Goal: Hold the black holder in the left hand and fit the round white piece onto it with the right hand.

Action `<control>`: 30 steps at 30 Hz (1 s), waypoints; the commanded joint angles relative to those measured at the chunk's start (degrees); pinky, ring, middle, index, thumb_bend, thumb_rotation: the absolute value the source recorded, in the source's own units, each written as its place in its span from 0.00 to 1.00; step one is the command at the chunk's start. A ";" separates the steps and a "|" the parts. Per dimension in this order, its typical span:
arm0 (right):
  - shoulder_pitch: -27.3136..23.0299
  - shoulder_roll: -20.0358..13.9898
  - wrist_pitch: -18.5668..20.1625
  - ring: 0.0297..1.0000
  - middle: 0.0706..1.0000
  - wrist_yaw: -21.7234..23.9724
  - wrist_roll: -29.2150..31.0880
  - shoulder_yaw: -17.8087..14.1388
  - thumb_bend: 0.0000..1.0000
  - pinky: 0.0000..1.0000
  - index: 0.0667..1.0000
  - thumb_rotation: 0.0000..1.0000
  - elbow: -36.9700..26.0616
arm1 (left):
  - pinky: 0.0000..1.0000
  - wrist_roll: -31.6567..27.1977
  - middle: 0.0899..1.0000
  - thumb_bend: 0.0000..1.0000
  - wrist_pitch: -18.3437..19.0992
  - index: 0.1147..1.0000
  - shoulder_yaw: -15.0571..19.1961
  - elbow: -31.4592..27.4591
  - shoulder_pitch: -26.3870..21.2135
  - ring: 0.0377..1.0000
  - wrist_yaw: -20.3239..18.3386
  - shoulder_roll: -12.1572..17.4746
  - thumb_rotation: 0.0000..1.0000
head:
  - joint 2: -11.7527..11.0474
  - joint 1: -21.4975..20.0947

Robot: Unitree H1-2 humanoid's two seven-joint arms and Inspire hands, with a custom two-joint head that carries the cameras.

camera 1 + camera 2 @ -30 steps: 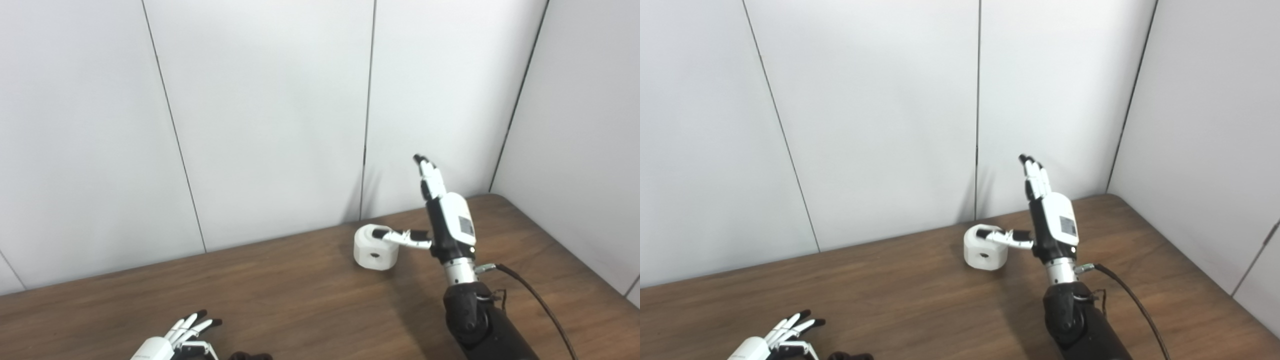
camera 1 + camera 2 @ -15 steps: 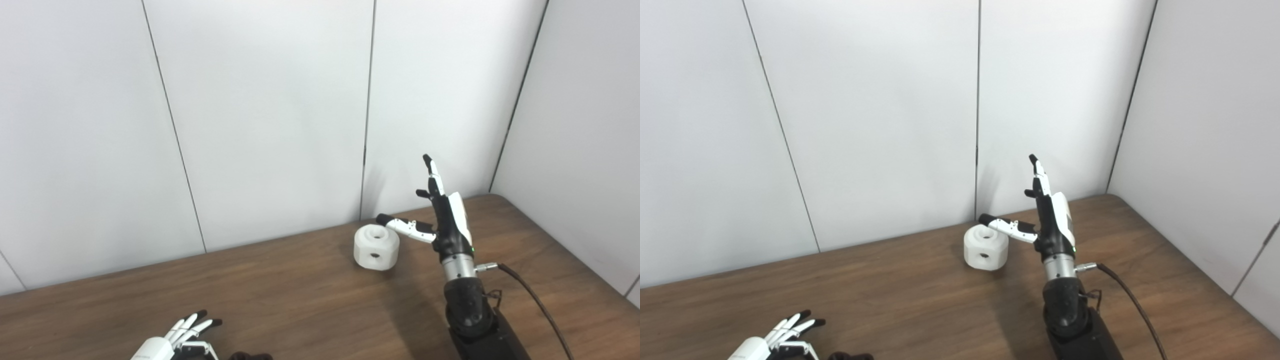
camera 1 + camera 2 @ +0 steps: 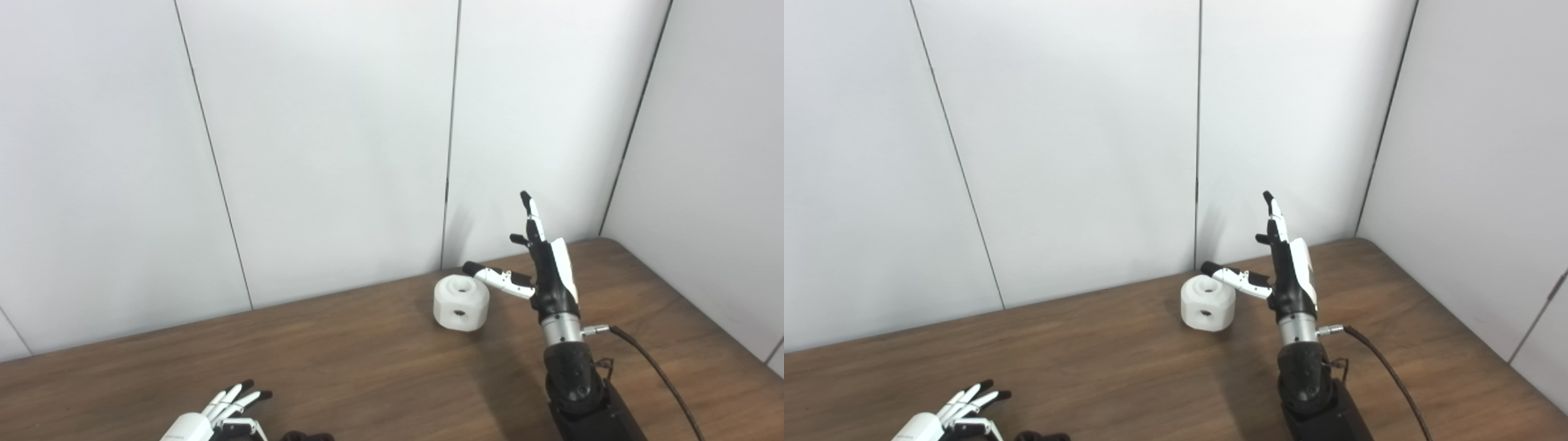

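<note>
A round white piece (image 3: 461,302) is seen resting on the brown wooden table (image 3: 380,361), near the far edge where the table meets the white panelled wall (image 3: 331,141). A round opening is shown in its top and a smaller dark hole in the side turned toward the cameras.

The right hand (image 3: 542,269) is held upright just to the right of the white piece. Its fingers (image 3: 530,211) are stretched up and apart from the thumb (image 3: 490,275), which is pointed sideways over the piece's top right edge. Nothing is gripped by this hand, and whether the thumb tip touches the piece cannot be told. A black cable (image 3: 658,373) is seen running from the wrist down toward the lower right corner.

The left hand (image 3: 211,416) is found at the bottom edge of the picture, low over the table, well apart from the white piece. Its fingers are spread and extended, and nothing is held in them. A dark object, taken to be the black holder (image 3: 306,437), is glimpsed just to the right of that hand; it is cut off by the frame, so its shape cannot be made out.
</note>
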 commanded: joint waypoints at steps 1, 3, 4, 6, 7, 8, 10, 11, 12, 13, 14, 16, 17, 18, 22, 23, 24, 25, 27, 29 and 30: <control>-2.54 -0.43 -1.88 0.03 0.03 -0.48 0.17 -0.71 0.61 0.03 0.03 0.00 -1.32 | 1.00 2.72 0.91 0.52 0.60 0.41 -1.62 1.54 0.70 1.00 -2.88 0.64 0.05 | -0.09 -0.05; -2.50 -0.32 -1.59 0.03 0.03 -0.53 0.10 -0.71 0.62 0.03 0.03 0.00 -1.47 | 1.00 2.55 0.90 0.52 0.56 0.41 -1.77 1.63 0.68 1.00 -2.53 0.69 0.05 | -0.08 -0.05; -2.45 -0.18 -1.05 0.03 0.03 -0.27 0.42 -0.78 0.62 0.03 0.03 0.00 -1.72 | 1.00 2.58 0.90 0.52 0.56 0.41 -1.72 1.61 0.72 1.00 -2.60 0.69 0.05 | -0.13 -0.06; -2.31 -0.09 -0.61 0.03 0.03 0.14 0.64 -0.71 0.62 0.03 0.03 0.00 -2.16 | 1.00 2.54 0.90 0.52 0.53 0.41 -1.67 1.57 0.75 1.00 -2.73 0.71 0.05 | -0.11 -0.07; -2.28 -0.08 -0.74 0.03 0.03 0.26 0.74 -0.68 0.62 0.03 0.03 0.00 -2.24 | 1.00 2.55 0.91 0.52 0.53 0.41 -1.64 1.59 0.75 1.00 -2.72 0.69 0.05 | -0.11 -0.07; -2.29 -0.10 -1.02 0.03 0.03 0.18 0.70 -0.67 0.62 0.03 0.03 0.00 -2.13 | 1.00 2.55 0.91 0.52 0.51 0.41 -1.65 1.63 0.74 1.00 -2.64 0.67 0.05 | -0.16 -0.08; -2.48 0.03 -1.84 0.03 0.03 -0.41 0.83 -0.96 0.63 0.03 0.03 0.00 -1.67 | 1.00 2.52 0.90 0.52 0.51 0.41 -1.73 1.71 0.72 1.00 -2.40 0.64 0.05 | -0.18 -0.12; -2.64 0.16 -2.17 0.04 0.03 -0.77 1.00 -1.23 0.63 0.03 0.03 0.00 -1.44 | 1.00 2.55 0.90 0.52 0.55 0.41 -1.67 1.64 0.75 1.00 -2.50 0.59 0.05 | -0.20 -0.17; -2.74 0.26 -2.36 0.04 0.03 -0.98 1.12 -1.44 0.63 0.03 0.03 0.00 -1.31 | 1.00 2.58 0.90 0.52 0.59 0.41 -1.61 1.58 0.77 1.00 -2.59 0.56 0.05 | -0.20 -0.17; -2.76 0.34 -2.24 0.04 0.03 -0.77 1.47 -1.65 0.63 0.03 0.03 0.00 -1.41 | 1.00 2.52 0.90 0.52 0.62 0.41 -1.55 1.51 0.79 1.00 -2.74 0.52 0.05 | -0.20 -0.21; -2.70 0.33 -2.01 0.03 0.03 -0.21 1.97 -1.78 0.63 0.03 0.03 0.00 -1.62 | 1.00 2.51 0.90 0.52 0.62 0.41 -1.55 1.40 0.80 1.00 -2.88 0.53 0.05 | -0.17 -0.24; -2.57 0.28 -1.82 0.03 0.03 0.44 2.57 -1.87 0.63 0.03 0.03 0.00 -1.83 | 1.00 2.48 0.90 0.52 0.59 0.41 -1.69 1.44 0.77 1.00 -2.74 0.57 0.05 | -0.13 -0.19; -2.52 0.25 -1.85 0.03 0.03 0.55 2.71 -1.86 0.63 0.03 0.03 0.00 -1.84 | 1.00 2.57 0.90 0.52 0.56 0.41 -1.71 1.54 0.76 1.00 -2.64 0.56 0.05 | -0.15 -0.16; -2.48 0.25 -1.91 0.04 0.03 0.58 2.78 -1.85 0.63 0.03 0.03 0.00 -1.83 | 1.00 2.65 0.90 0.52 0.57 0.41 -1.68 1.60 0.77 1.00 -2.59 0.53 0.05 | -0.15 -0.16; -2.51 0.22 -2.09 0.04 0.03 0.81 2.68 -1.64 0.64 0.03 0.03 0.00 -1.65 | 1.00 2.46 0.90 0.52 0.58 0.41 -1.74 1.71 0.65 1.00 -2.58 0.54 0.05 | -0.32 -0.24; -2.49 0.14 -2.07 0.04 0.03 0.93 2.44 -1.48 0.63 0.03 0.03 0.00 -1.64 | 1.00 2.41 0.90 0.52 0.59 0.41 -1.76 1.73 0.62 1.00 -2.58 0.54 0.05 | -0.33 -0.22; -2.44 0.05 -2.15 0.04 0.03 1.17 2.39 -1.32 0.63 0.03 0.03 0.00 -1.66 | 1.00 2.41 0.90 0.52 0.60 0.41 -1.66 1.73 0.65 1.00 -2.62 0.49 0.05 | -0.34 -0.21; -2.42 -0.02 -2.24 0.04 0.03 1.34 2.37 -1.23 0.63 0.03 0.03 0.00 -1.65 | 1.00 2.41 0.90 0.52 0.60 0.41 -1.58 1.73 0.67 1.00 -2.65 0.44 0.05 | -0.33 -0.20; -2.37 0.04 -1.83 0.04 0.03 1.52 2.26 -1.18 0.63 0.03 0.03 0.00 -1.86 | 1.00 2.40 0.90 0.52 0.60 0.41 -1.61 1.83 0.64 1.00 -2.62 0.42 0.05 | -0.46 -0.22; -2.32 0.21 -1.56 0.04 0.03 2.02 2.76 -1.29 0.64 0.03 0.04 0.00 -2.12 | 1.00 2.59 0.90 0.52 0.58 0.41 -1.85 1.94 0.51 1.00 -2.46 0.52 0.05 | -0.51 -0.16; -2.30 0.41 -1.47 0.04 0.03 2.57 3.70 -1.47 0.64 0.03 0.04 0.00 -2.35 | 1.00 2.71 0.90 0.52 0.56 0.41 -1.93 1.96 0.47 1.00 -2.35 0.57 0.05 | -0.48 -0.14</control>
